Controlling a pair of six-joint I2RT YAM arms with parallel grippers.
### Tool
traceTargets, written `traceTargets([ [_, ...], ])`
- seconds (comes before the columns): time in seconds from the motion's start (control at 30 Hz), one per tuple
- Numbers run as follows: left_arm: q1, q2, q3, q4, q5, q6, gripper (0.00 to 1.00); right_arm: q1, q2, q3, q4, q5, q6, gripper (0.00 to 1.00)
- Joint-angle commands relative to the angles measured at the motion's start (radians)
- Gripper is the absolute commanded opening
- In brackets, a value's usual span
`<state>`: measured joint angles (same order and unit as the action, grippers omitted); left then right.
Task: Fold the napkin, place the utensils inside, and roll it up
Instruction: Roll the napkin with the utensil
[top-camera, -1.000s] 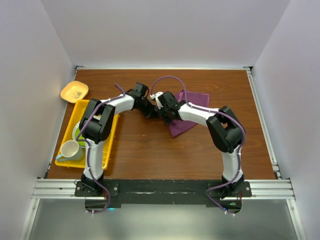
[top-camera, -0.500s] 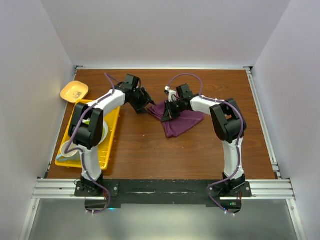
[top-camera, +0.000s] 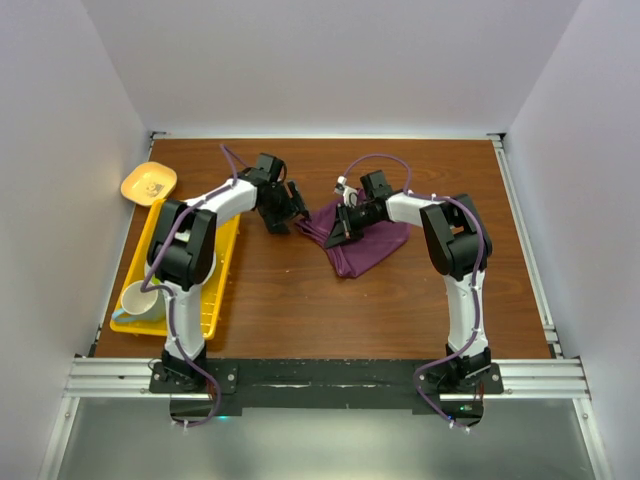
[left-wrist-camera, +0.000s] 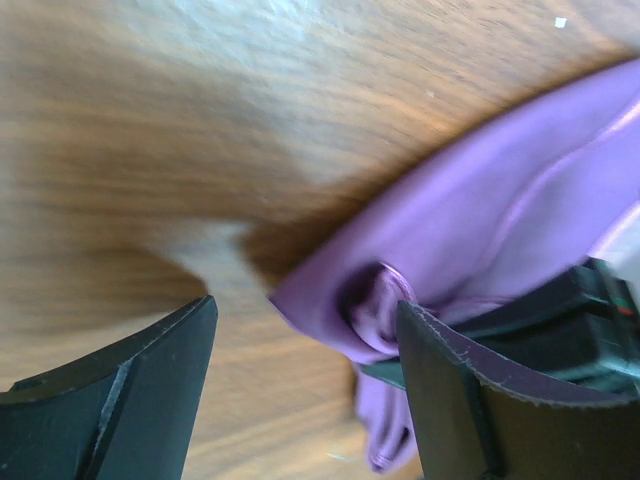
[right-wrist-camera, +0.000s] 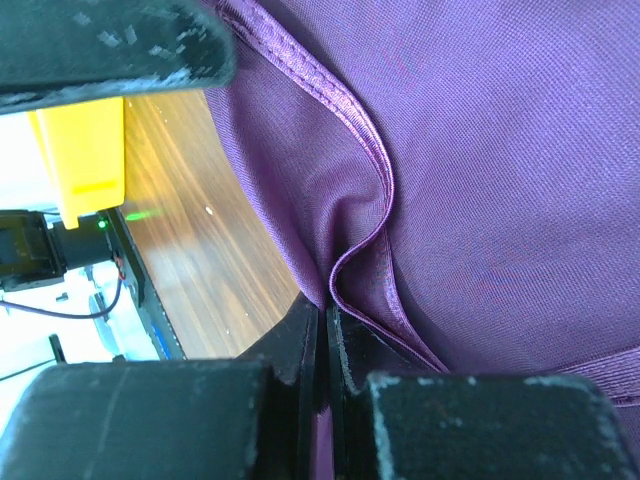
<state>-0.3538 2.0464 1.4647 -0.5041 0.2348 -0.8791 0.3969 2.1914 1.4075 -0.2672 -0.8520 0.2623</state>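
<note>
The plum-purple napkin lies rumpled on the wooden table, right of centre. My right gripper is shut on a folded hem at the napkin's left edge; in the right wrist view the napkin fills the right of the frame and the right gripper pinches the fold. My left gripper stands open just left of the cloth. In the left wrist view the left gripper has a bunched corner of the napkin just ahead of its right finger, not gripped. The utensils are out of view.
A yellow tray sits along the table's left side with a white cup in it. A small yellow plate lies behind the tray. Bare wood spreads in front of the napkin. White walls close in three sides.
My left gripper went from shut to open, let go of the napkin and drew back a little to the left. The right gripper kept its pinch and turned in place; the cloth bunched up.
</note>
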Motion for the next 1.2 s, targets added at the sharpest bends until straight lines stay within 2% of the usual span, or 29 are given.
traceTargets([
  [0.0,0.001,-0.002,-0.007,0.036,-0.019,0.108,0.78,0.007,0.034,-0.004,-0.055,0.051,-0.041,0.0],
  [0.1,-0.002,0.02,-0.04,0.116,0.038,0.08,0.77,0.007,0.033,0.005,-0.07,0.062,-0.052,0.0],
  [0.23,-0.019,0.044,-0.047,0.133,0.035,0.066,0.75,0.007,0.025,0.013,-0.083,0.074,-0.06,0.0],
  [0.33,-0.024,0.061,-0.05,0.151,0.038,0.048,0.67,0.008,0.022,0.022,-0.092,0.08,-0.061,0.0],
  [0.47,-0.025,0.072,-0.061,0.173,0.054,0.026,0.49,0.007,0.013,0.025,-0.093,0.09,-0.06,0.0],
  [0.53,-0.025,0.07,-0.064,0.179,0.057,0.023,0.43,0.007,0.013,0.028,-0.101,0.094,-0.067,0.0],
  [0.57,-0.025,0.069,-0.066,0.179,0.058,0.019,0.36,0.008,0.014,0.03,-0.104,0.096,-0.069,0.0],
  [0.73,-0.025,0.051,-0.078,0.184,0.075,0.006,0.21,0.01,0.019,0.042,-0.116,0.106,-0.08,0.0],
  [0.77,-0.025,0.041,-0.083,0.182,0.075,0.008,0.15,0.011,0.019,0.045,-0.119,0.119,-0.08,0.0],
  [0.83,-0.025,0.037,-0.084,0.176,0.081,0.009,0.11,0.016,0.016,0.061,-0.141,0.129,-0.093,0.01],
  [0.93,-0.025,0.04,-0.064,0.13,0.098,0.019,0.05,0.028,-0.002,0.088,-0.194,0.186,-0.12,0.13],
  [0.97,-0.025,0.047,-0.044,0.112,0.1,0.026,0.0,0.036,-0.015,0.094,-0.208,0.204,-0.126,0.2],
  [1.17,-0.024,0.047,0.023,0.004,0.113,0.04,0.0,0.082,-0.117,0.122,-0.291,0.401,-0.181,0.47],
])
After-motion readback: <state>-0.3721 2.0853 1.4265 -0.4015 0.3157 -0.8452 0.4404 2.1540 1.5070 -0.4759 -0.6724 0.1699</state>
